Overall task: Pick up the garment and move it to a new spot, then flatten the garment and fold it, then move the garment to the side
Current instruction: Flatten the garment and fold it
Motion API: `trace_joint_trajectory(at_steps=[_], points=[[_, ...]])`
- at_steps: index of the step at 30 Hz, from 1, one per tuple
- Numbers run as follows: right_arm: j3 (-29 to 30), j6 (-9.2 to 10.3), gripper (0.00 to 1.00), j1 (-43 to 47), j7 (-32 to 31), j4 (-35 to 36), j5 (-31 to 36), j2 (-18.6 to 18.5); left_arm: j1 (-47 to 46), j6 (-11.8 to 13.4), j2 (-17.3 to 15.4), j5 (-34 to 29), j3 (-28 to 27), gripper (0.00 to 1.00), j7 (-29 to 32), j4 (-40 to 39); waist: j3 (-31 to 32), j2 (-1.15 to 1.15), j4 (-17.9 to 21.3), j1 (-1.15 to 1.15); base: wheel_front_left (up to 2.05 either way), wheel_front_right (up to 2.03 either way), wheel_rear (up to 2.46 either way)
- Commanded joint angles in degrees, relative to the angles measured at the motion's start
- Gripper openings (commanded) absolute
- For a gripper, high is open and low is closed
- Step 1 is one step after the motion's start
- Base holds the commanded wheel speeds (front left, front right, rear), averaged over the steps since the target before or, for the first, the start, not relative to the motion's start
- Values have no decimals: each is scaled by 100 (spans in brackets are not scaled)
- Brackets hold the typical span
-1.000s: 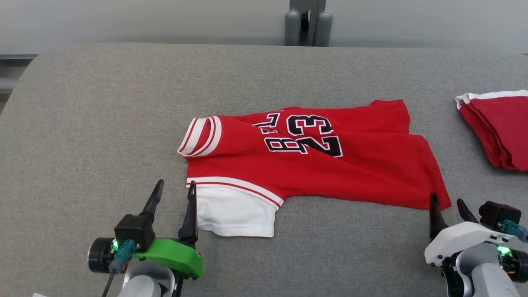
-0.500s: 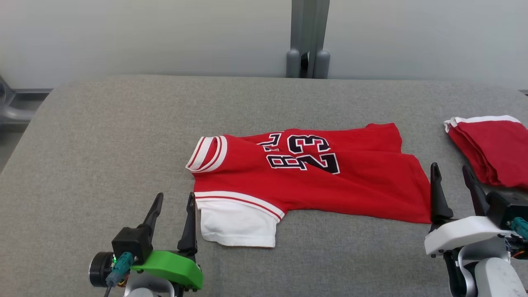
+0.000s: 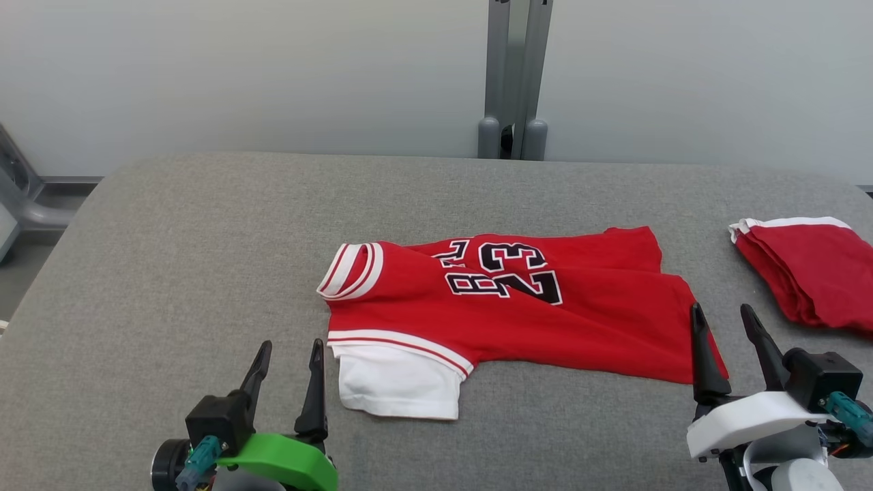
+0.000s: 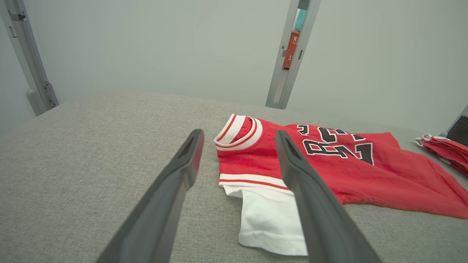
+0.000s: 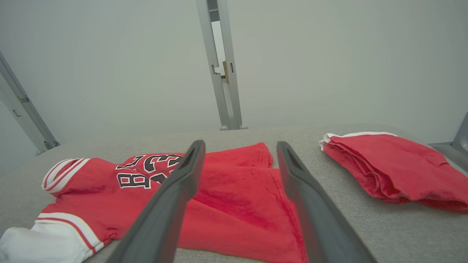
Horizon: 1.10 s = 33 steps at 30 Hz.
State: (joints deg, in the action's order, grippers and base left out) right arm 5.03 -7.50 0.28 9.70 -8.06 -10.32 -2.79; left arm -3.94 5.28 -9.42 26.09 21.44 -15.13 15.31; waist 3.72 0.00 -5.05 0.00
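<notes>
jersey [image 3: 518,307] lies folded across the middle of the grey pad [image 3: 204,225]. it is red with white-and-red trim, and the number 23 faces up (a fold breaks the lettering beside it). its collar points to the robot's left, and a white sleeve [image 3: 399,382] sticks out at the near left corner. left gripper [image 3: 291,344] hovers just beside that sleeve, fingers spread wide with nothing between them. right gripper [image 3: 721,308] is at the jersey's near right corner, its left finger over the red hem in the head view. its jaws are also wide apart and empty, and i cannot tell whether it touches the cloth. a second red pile [image 3: 805,279] lies folded at the pad's right edge, apart from the jersey. a grey post [image 3: 515,75] stands behind the pad against the pale wall [image 3: 204,68].
</notes>
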Motion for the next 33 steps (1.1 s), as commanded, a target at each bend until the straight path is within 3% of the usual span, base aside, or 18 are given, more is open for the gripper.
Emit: trace_joint_trajectory(at_steps=[1, 16, 25, 33], points=[[-12, 3, 100, 64, 45, -34, 29, -22, 79, -22, 12, -14, -17, 100, 0, 26, 17, 0, 5, 0, 0, 0, 0], [-50, 3, 100, 80, 1, -169, 126, -20, 117, -55, 5, 17, -9, 100, 38, 76, 6, 0, -33, 0, 0, 0, 0], [-87, 3, 100, -54, -81, -218, 173, -20, -216, -432, 57, 390, 224, 100, 855, 926, -334, 0, 184, 0, 0, 0, 0], [-28, 3, 100, -222, -118, -195, 257, -20, -690, -701, 181, 588, 152, 100, 782, 1777, -778, 0, 515, 0, 0, 0, 0]])
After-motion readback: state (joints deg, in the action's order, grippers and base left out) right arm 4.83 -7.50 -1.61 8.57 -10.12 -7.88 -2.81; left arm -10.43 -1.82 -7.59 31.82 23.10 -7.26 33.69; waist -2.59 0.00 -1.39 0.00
